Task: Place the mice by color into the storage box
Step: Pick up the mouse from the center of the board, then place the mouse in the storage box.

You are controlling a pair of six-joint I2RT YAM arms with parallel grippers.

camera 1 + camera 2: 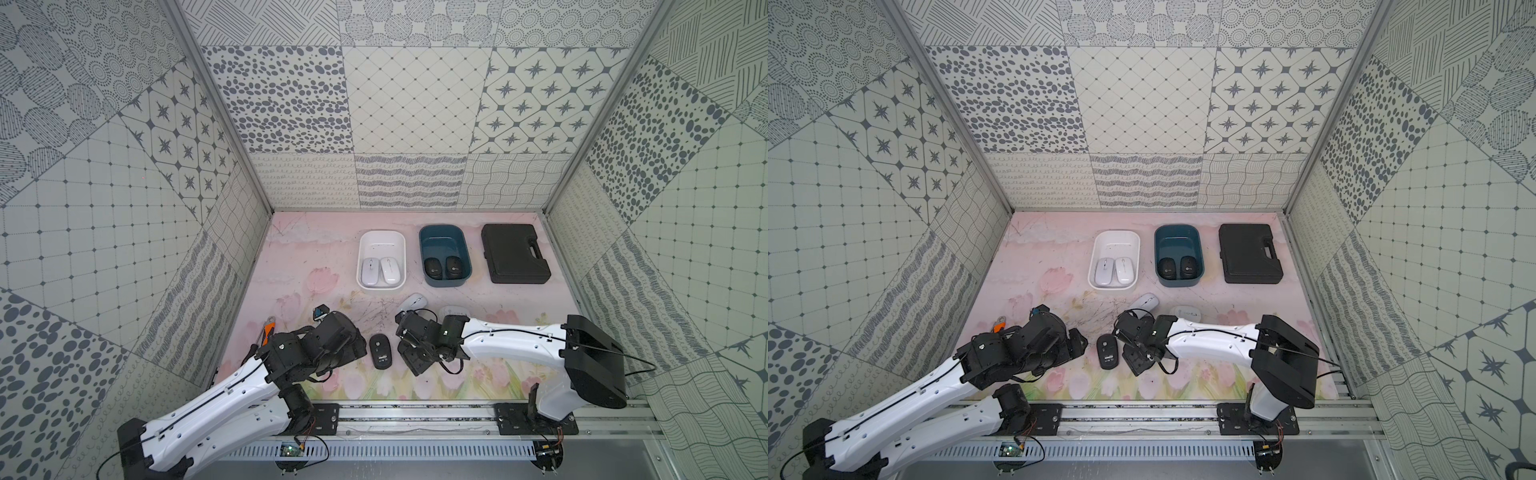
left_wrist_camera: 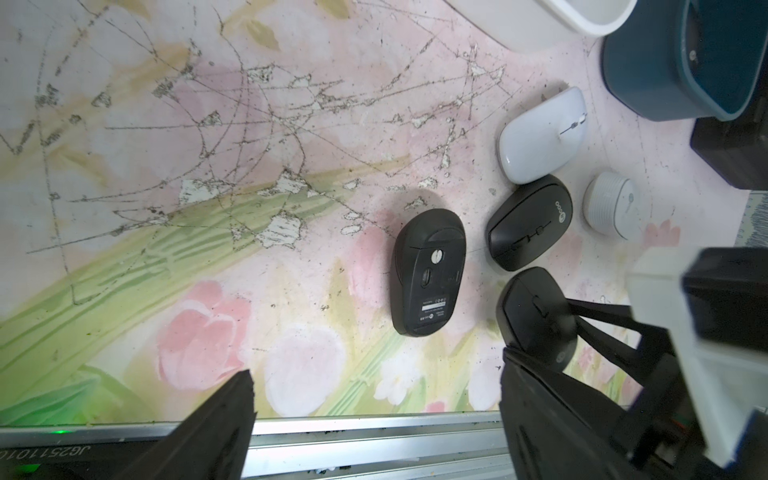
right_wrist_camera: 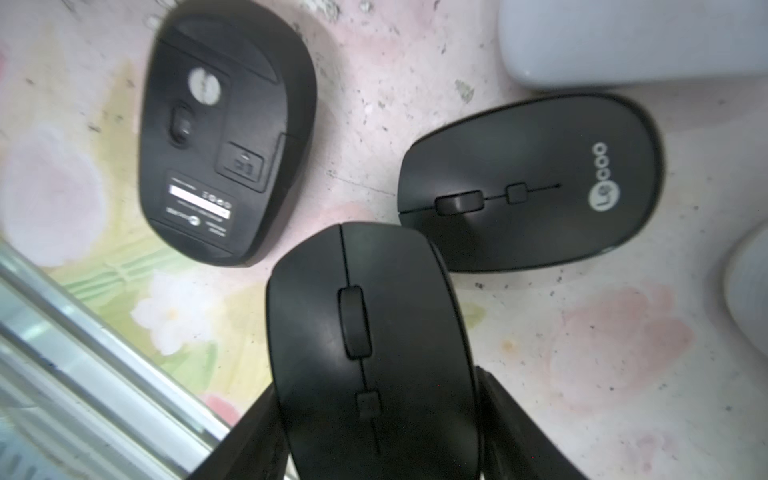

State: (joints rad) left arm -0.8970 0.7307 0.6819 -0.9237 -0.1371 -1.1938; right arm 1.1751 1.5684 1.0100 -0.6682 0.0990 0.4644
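Right gripper (image 3: 374,386) jaws pressed against both flanks of an upright black mouse (image 3: 365,324) on the floral mat (image 3: 582,353). Just beside it lie an overturned black mouse (image 3: 224,137) and a logo-marked black mouse (image 3: 532,183). Left gripper (image 2: 374,365) spread wide, empty. White tub (image 1: 381,245) contains two white mice (image 1: 370,270); teal tub (image 1: 442,237) contains two black mice (image 1: 433,266).

I see my pink floral table (image 1: 316,266), badly scratched. At mid-frame stand the white tub (image 1: 381,233), teal tub (image 1: 441,227) and black case (image 1: 515,253), left to right. Below them lie a white mouse (image 1: 413,301), a second white mouse (image 1: 455,311), an upturned black mouse (image 1: 381,351) and a logo-up black mouse (image 2: 530,222). An orange-handled tool (image 1: 269,330) lies at left.
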